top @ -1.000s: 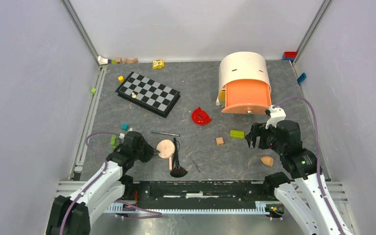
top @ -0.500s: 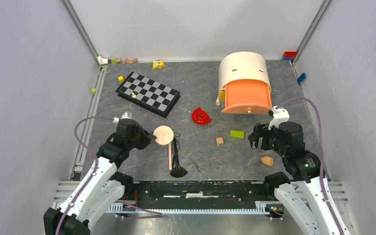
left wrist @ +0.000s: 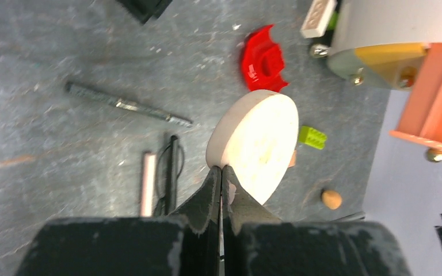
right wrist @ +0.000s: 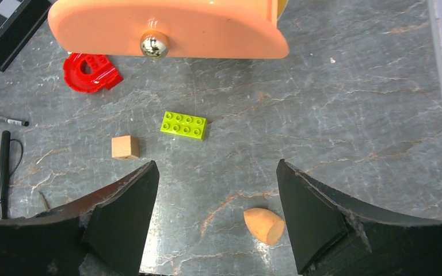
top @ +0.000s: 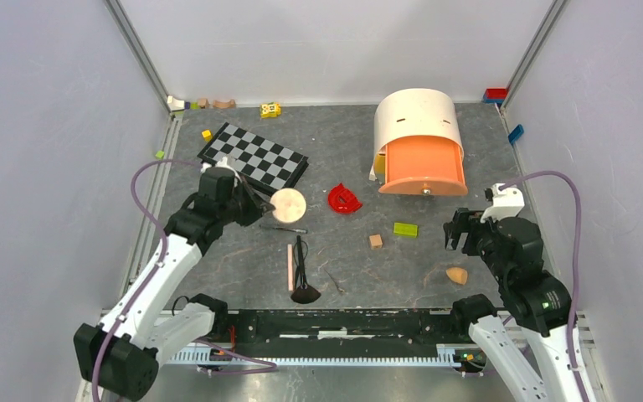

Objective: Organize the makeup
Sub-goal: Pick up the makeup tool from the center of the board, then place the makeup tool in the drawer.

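The orange drawer hides its contents. The left gripper pinches the round peach compact by its rim. The right gripper hangs spread wide above the orange sponge, near the table's right edge.

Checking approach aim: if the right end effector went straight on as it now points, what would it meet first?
Probably the orange teardrop sponge, lying between the open right end effector's fingers. Depth is unclear, so it might instead meet the grey stone-patterned table beside it.
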Robot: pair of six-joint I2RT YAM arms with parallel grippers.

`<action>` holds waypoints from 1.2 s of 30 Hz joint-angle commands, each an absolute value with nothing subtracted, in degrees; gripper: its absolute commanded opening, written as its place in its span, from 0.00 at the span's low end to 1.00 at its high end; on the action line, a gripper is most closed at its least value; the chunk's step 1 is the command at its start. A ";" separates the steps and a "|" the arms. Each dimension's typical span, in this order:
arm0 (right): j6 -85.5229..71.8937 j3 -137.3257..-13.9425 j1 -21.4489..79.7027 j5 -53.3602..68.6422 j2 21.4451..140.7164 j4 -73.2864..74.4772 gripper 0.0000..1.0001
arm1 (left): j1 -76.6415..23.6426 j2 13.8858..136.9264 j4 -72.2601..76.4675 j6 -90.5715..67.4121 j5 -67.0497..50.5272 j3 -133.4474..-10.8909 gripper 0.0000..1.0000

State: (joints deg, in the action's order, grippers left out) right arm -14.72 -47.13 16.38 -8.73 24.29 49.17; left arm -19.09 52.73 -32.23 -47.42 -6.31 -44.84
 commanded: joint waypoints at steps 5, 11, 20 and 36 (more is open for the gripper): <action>-15.00 -53.07 16.52 -16.42 22.39 51.93 0.83 | -25.94 65.10 -29.31 -42.70 -7.23 -63.66 0.02; -16.00 -57.23 16.50 -22.89 20.71 55.00 0.84 | -35.88 78.40 -29.69 -41.08 -4.33 -81.45 0.02; -19.50 -65.13 16.52 -38.30 15.06 57.40 0.84 | -43.35 97.92 -34.10 -38.43 -2.70 -106.81 0.02; -20.19 -64.19 16.52 -39.08 12.92 59.26 0.84 | -48.46 114.43 -36.70 -35.83 4.50 -125.15 0.02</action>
State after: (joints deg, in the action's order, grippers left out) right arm -19.49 -64.69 16.40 -38.24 13.67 58.89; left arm -47.40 113.30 -37.36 -38.92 0.58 -121.45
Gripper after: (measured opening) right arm 0.840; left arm 0.034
